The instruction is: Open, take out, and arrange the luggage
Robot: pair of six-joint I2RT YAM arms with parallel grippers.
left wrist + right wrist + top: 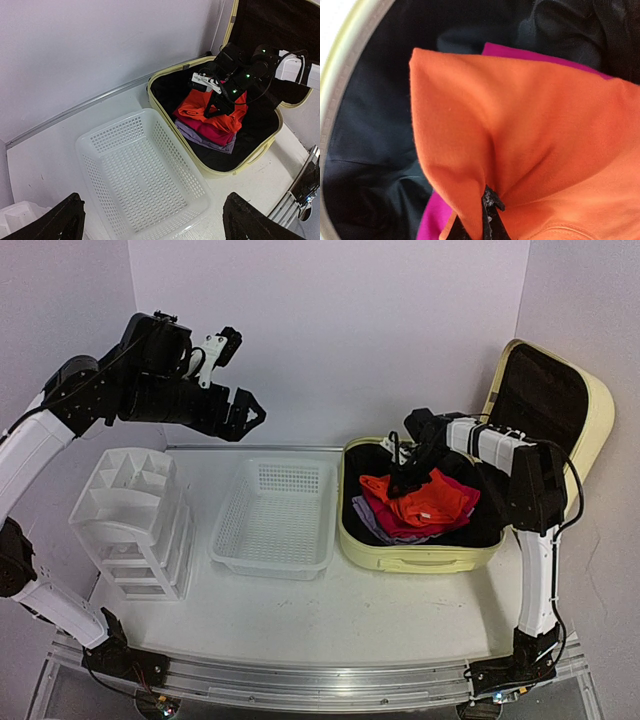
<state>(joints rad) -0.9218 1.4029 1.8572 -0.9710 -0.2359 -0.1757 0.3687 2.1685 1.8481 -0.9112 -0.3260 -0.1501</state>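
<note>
Right claw [487,212], pinched shut on a thin fold of orange garment [530,125] inside the luggage [420,558]; left claw [250,412] wide, empty; fold may slip when lifted.

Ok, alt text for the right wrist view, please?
Shut black jaws at the frame's bottom pinch a fold of orange cloth, tenting it. Magenta fabric shows beneath, all inside the black-lined luggage, whose pale yellow rim curves up the left edge.
</note>
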